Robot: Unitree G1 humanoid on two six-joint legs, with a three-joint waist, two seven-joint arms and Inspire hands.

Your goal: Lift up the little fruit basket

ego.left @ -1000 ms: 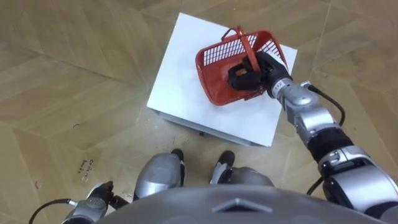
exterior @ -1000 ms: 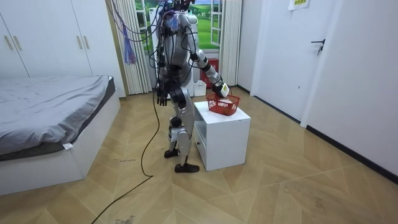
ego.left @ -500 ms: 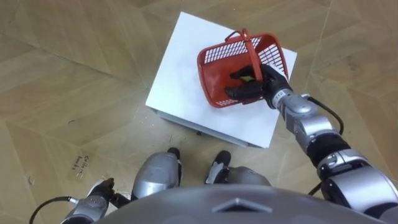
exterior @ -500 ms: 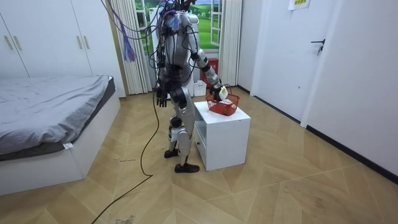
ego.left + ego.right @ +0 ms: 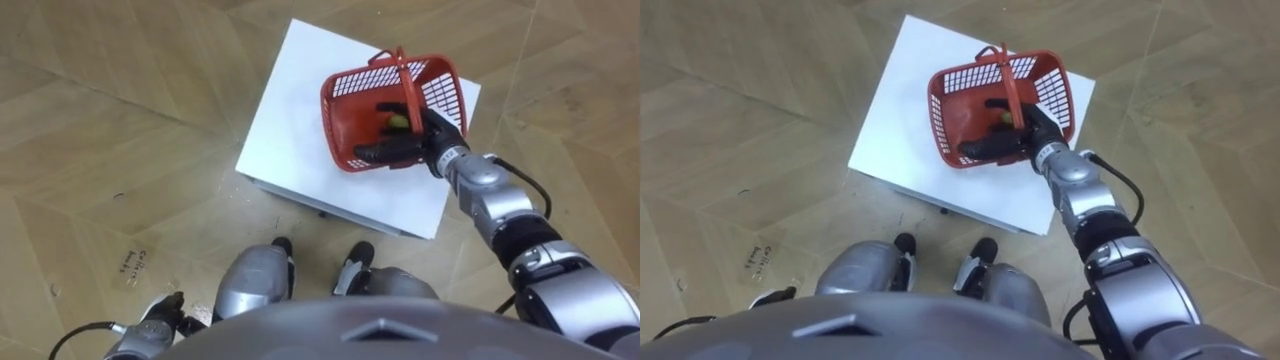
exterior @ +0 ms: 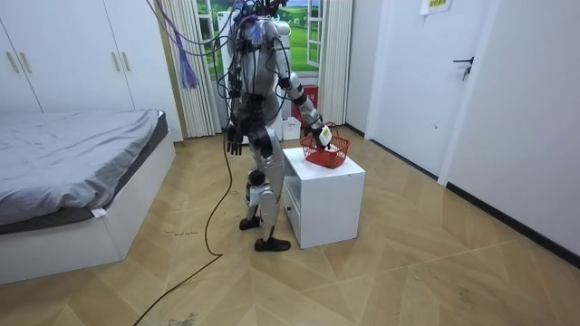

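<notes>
The robot stands on the wood floor at the near side of a white cabinet, feet close to its front edge. The room view shows open floor on every side of the cabinet. The bed lies well apart on the room view's left. The wall with the door is well apart on the room view's right.

The fruit basket is over the far right part of the cabinet top. Its right rim is near the top's right edge and its far rim is near the far edge. The left quarter and near strip of the top are bare. Whether the basket base touches the top cannot be told.

The basket is red plastic with lattice side walls and a solid floor. It sits skewed to the cabinet's edges. One thin red handle arches from the far rim to the near rim. A small yellow-green fruit lies inside.

The right hand enters over the near right rim and passes under the handle. Its fingers are extended and roughly straight, pointing left inside the basket, not clenched.

The left hand hangs at the robot's side, fingers loose, holding nothing.
</notes>
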